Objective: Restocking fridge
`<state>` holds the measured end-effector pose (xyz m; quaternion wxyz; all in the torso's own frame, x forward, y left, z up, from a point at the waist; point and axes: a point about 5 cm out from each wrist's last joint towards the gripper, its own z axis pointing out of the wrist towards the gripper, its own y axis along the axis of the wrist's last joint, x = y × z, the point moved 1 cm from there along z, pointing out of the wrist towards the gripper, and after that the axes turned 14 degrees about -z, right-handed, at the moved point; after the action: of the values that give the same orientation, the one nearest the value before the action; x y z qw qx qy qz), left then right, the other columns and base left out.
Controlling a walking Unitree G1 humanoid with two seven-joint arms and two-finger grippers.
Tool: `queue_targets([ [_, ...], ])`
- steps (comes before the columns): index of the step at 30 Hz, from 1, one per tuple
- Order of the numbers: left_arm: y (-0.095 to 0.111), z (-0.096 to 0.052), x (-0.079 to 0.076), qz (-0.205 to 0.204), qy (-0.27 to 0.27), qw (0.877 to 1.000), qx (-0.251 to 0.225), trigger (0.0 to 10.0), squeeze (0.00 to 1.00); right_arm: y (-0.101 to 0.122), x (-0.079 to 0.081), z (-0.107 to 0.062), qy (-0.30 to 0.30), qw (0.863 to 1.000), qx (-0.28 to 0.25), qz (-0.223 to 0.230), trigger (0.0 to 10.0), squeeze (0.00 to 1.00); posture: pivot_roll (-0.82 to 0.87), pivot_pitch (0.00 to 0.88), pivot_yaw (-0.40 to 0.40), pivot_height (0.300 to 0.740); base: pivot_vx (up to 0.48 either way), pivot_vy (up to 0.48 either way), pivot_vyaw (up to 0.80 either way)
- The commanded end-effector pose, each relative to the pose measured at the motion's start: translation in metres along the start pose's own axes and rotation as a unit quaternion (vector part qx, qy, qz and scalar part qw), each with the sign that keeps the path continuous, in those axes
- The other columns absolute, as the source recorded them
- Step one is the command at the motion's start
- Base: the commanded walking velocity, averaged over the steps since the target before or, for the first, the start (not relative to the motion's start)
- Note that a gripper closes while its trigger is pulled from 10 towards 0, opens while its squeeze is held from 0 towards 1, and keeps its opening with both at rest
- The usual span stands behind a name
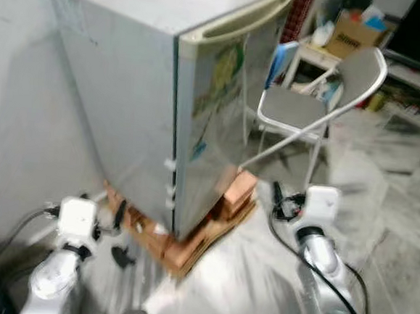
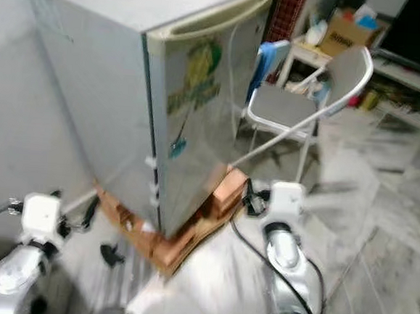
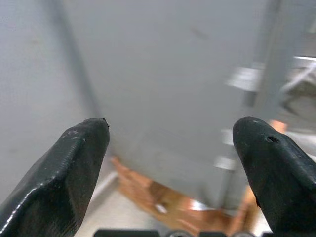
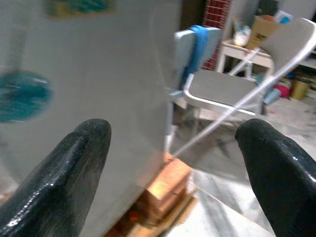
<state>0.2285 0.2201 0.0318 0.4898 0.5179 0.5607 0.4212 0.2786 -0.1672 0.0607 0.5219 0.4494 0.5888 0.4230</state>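
Between the two raised arms stands the fridge, and each claw faces it with nothing in its grasp. Left claw [image 3: 170, 143]: fingers spread wide, aimed at the grey side panel near the rear corner. Right claw [image 4: 173, 148]: fingers likewise spread, aimed at the lower door face.

The compact fridge [image 1: 163, 102] stands upright on a stack of bricks and cardboard [image 1: 204, 229], long axis vertical. Its door [image 1: 225, 107] is shut and faces the robot's right, toward a folding chair [image 1: 316, 100]; the recessed handle [image 1: 242, 25] runs along the door's top edge.

No stock items can be made out, so this fits either an approach before loading or a closed fridge after loading. The views are blurred.
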Motion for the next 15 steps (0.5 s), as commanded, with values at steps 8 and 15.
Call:
queue_targets([
  [8, 0.008, 0.011, -0.010, -0.008, -0.031, 0.999, -0.010, 10.0, 0.00, -0.001, -0.013, 0.001, -0.016, 1.000, 0.003, -0.015, 10.0, 0.00, 0.06, 0.000, -0.030, 0.740, 0.000, 0.000, -0.52],
  [15, 0.015, 0.019, -0.018, -0.011, -0.047, 0.999, -0.022, 10.0, 0.00, 0.000, -0.014, 0.001, -0.017, 1.000, 0.002, -0.016, 10.0, 0.00, 0.06, 0.000, -0.036, 0.740, 0.000, 0.000, -0.80],
])
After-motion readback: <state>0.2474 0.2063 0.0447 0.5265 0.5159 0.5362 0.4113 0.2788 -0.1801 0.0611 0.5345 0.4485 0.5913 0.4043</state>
